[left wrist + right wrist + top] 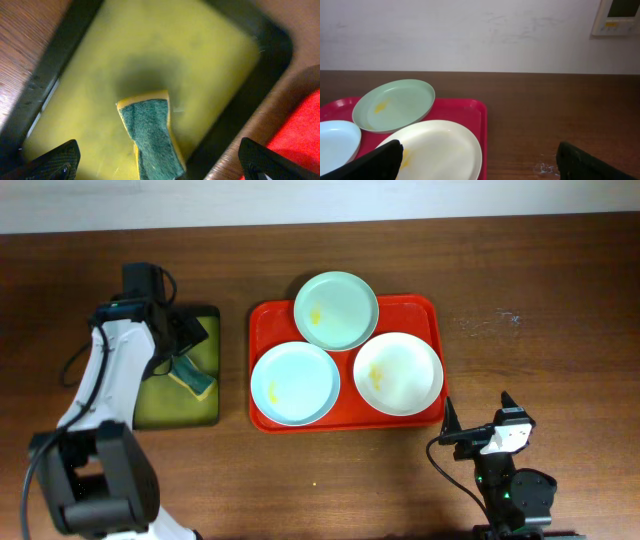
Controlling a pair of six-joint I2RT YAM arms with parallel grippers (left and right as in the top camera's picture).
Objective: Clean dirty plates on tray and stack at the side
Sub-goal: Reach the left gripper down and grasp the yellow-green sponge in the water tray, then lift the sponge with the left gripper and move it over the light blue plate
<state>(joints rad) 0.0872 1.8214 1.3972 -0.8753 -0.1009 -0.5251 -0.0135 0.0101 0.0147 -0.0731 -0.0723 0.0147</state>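
Observation:
The red tray (430, 315) holds three plates: a mint-green plate (336, 310) at the back, a pale blue plate (294, 383) front left, a white plate (398, 373) front right. Each has a yellow smear. My left gripper (159, 162) is open above a green-and-yellow sponge (151, 134), which lies between its fingers in the small black-rimmed tray (150, 405). My right gripper (480, 162) is open and empty, near the table's front edge, right of the red tray (475, 112). The white plate (445, 147) and mint plate (395, 105) show in the right wrist view.
The black-rimmed tray (260, 45) with yellow-green inside stands left of the red tray. A small wet smear (545, 169) marks the wood near my right gripper. A white wall lies beyond the table's far edge.

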